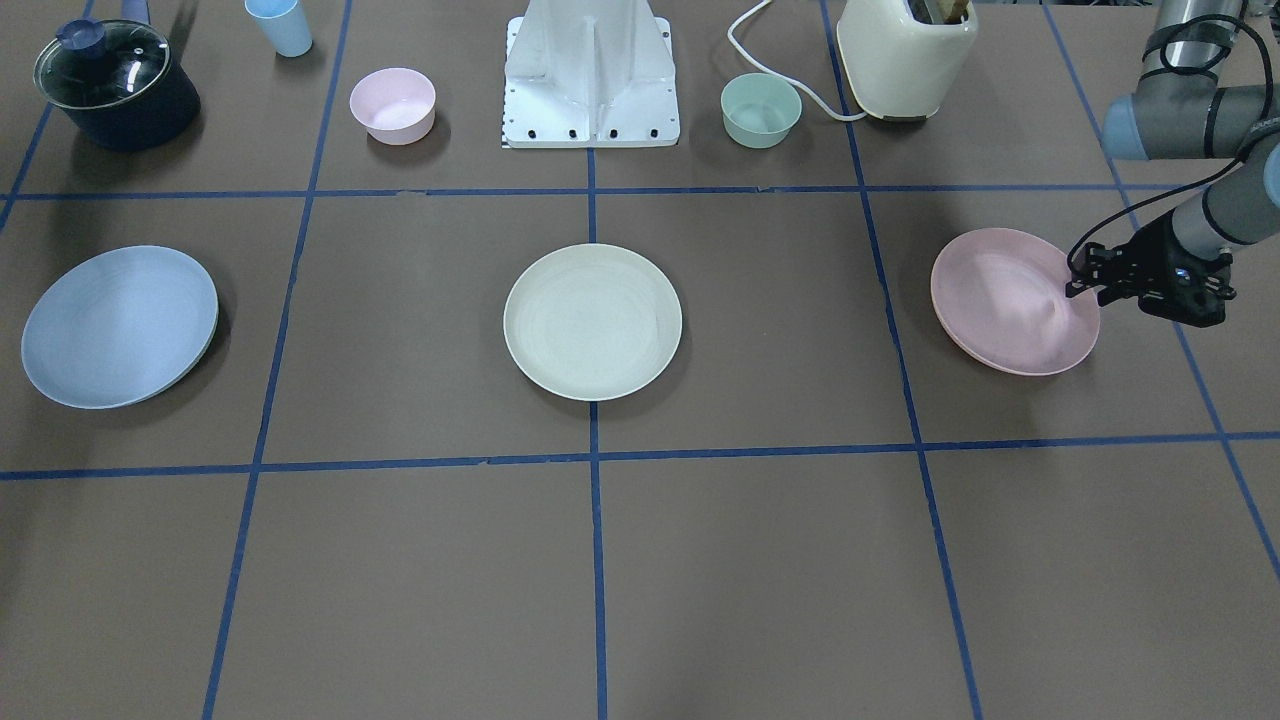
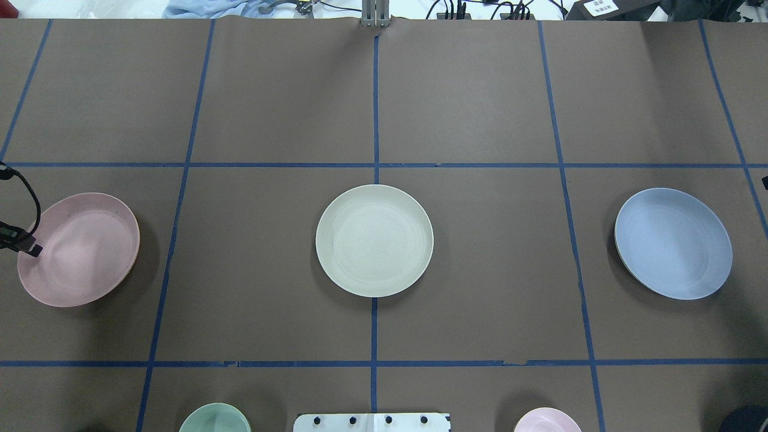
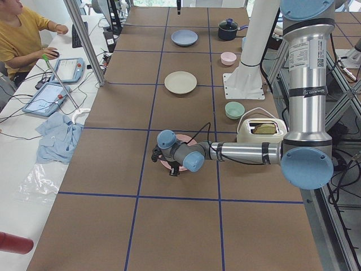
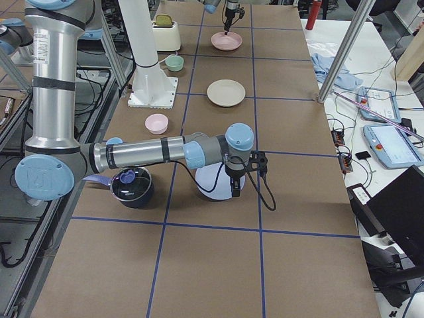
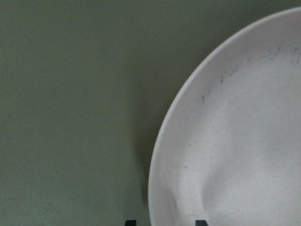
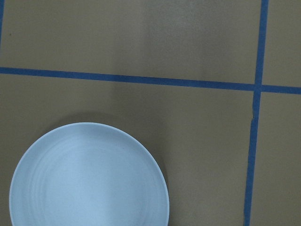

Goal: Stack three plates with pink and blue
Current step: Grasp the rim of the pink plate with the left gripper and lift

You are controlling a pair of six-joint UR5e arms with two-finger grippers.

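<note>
- Nearest to me, at the table (image 1: 780, 580) end on the robot's left, the left gripper (image 1: 1078, 288) sits low at the outer edge of the pink plate (image 1: 1005, 300). Its wrist view shows the fingertips (image 5: 130, 222) apart with the rim between them and not yet pinched. A shallow plate offers little else to grab, so I take this as lining up for an edge grip.
- The pink plate looks to be lying on the table in its own taped square, well apart from the other two.
- Next along, the cream plate (image 1: 592, 322) lies in the middle on the centre tape line, with neither arm near it. Both arms can reach that spot, so I'd guess it is the base of the stack.
- Farthest off, the blue plate (image 1: 118, 326) lies at the other end with the right gripper (image 4: 236, 191) hanging above it. Those jaws are wide apart. It seems each arm is covering the plate on its own side.
- Along the robot's side, the pink bowl (image 1: 392, 104), green bowl (image 1: 761, 109), toaster (image 1: 905, 55), pot (image 1: 115, 85) and cup (image 1: 280, 25) stand well clear of the plates' row.
</note>
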